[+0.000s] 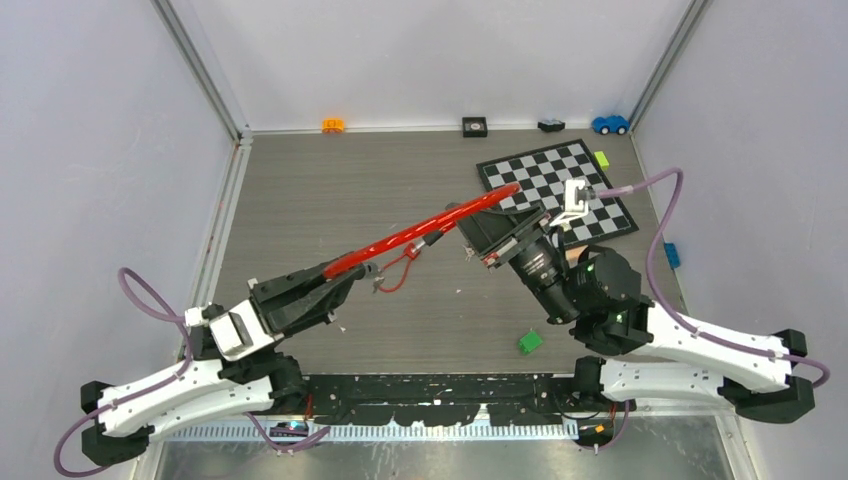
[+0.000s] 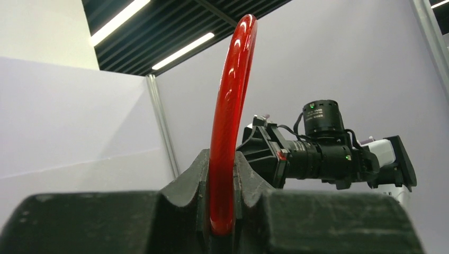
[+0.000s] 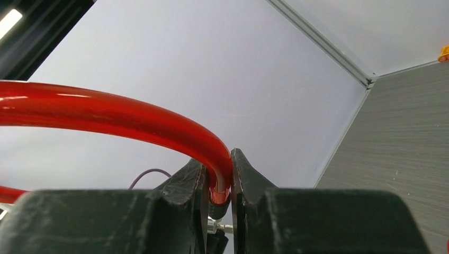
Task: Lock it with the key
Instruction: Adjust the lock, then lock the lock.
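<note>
A red cable lock [image 1: 420,232] hangs in the air between both arms, arching over the table. My left gripper [image 1: 350,272] is shut on one part of the cable [image 2: 229,132], which stands up from between the jaws [image 2: 222,196]. My right gripper [image 1: 468,225] is shut on the cable's end [image 3: 159,127], where it enters a black collar between the jaws [image 3: 218,180]; a small metal part shows just below. A thin red cord [image 1: 400,272] dangles from the cable with a small metal piece, apparently the key [image 1: 377,287].
A chessboard mat [image 1: 556,180] lies at the back right with a white object [image 1: 575,196] on it. A green block [image 1: 530,342] sits near the right arm's base. Small toys line the back wall: orange [image 1: 333,125], black [image 1: 474,126], blue car [image 1: 610,125].
</note>
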